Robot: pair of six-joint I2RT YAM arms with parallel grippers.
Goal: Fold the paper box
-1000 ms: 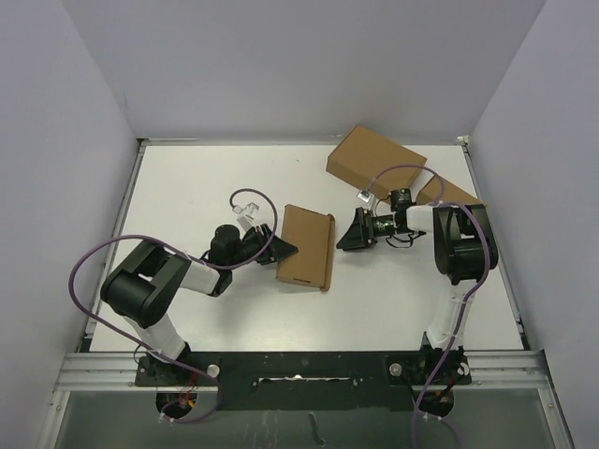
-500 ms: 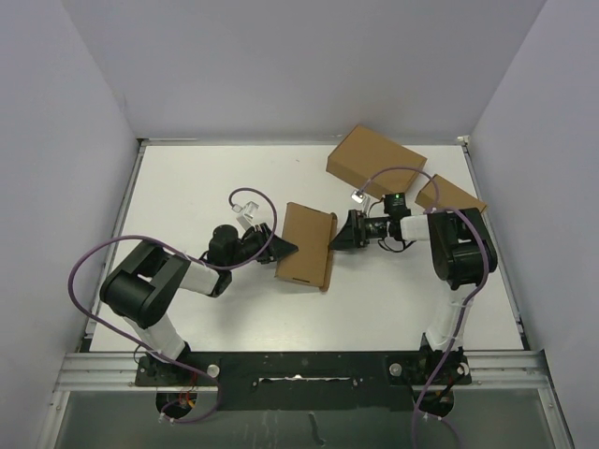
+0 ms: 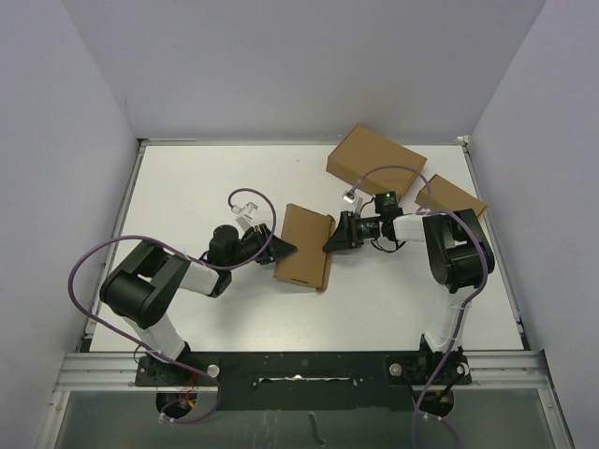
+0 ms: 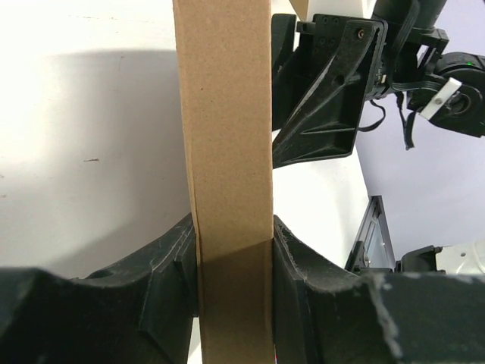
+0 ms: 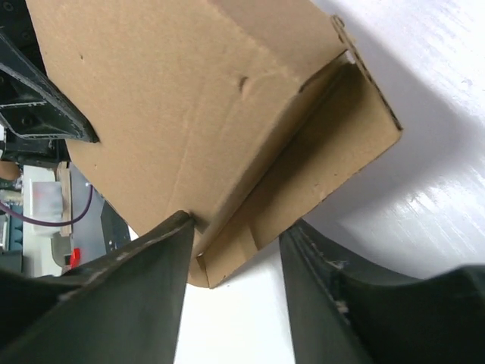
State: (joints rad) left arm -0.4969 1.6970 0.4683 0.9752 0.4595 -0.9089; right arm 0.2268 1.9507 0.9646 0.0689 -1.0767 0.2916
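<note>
The paper box (image 3: 304, 246) sits near the middle of the white tabletop (image 3: 187, 187), between the two arms, with its long sides running near to far. It is mostly closed. In the right wrist view its lid stands slightly off the base along the open side, with a cardboard flap showing inside the gap.

The left end effector (image 3: 284, 251) reaches in from the left and is clamped on the box's left edge. In the left wrist view the strip of cardboard fills the space between the fingers (image 4: 170, 262), and both of them lie against it.

The right end effector (image 3: 332, 240) comes in from the right, opposite the left one, and meets the box's right edge. Its fingers (image 5: 144, 280) are apart, with a corner of the open side between them. Both tips sit at the cardboard, but I cannot tell whether they pinch it.

Farther back and to the right lies the largest brown box (image 3: 374, 159). The smallest brown box (image 3: 449, 196) lies near the right wall. Both are well apart from the paper box.
</note>
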